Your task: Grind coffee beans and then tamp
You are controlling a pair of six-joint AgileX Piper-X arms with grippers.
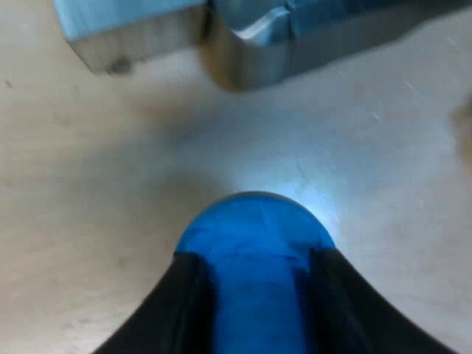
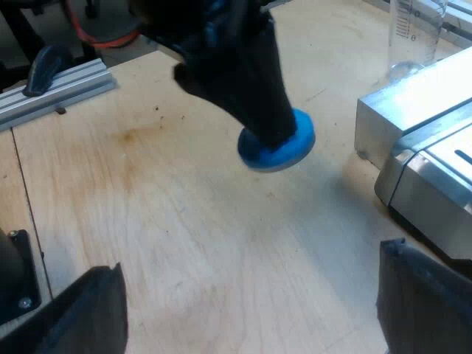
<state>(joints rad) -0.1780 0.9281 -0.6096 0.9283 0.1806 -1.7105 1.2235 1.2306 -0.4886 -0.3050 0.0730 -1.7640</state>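
Nearby, a clear measuring glass [image 2: 414, 33] with printed marks stands upright on the worktop [image 2: 184, 221], just beside the espresso machine [image 2: 424, 140]; whether it holds anything I cannot tell. The left gripper [image 1: 256, 254] points down at the wood, and its black fingers [image 1: 177, 310] pinch the blue tamper [image 1: 254, 243] from both sides, with the rounded blue part showing between them. In the right wrist view that tamper [image 2: 284, 147] hangs under the left arm, its pale flat base facing the worktop and slightly tilted, near the machine's metal corner but apart from it; I cannot tell whether the base touches the wood. The right gripper [image 2: 251, 269] hovers low over bare worktop, its fingers [image 2: 88, 317] spread wide with nothing between them.
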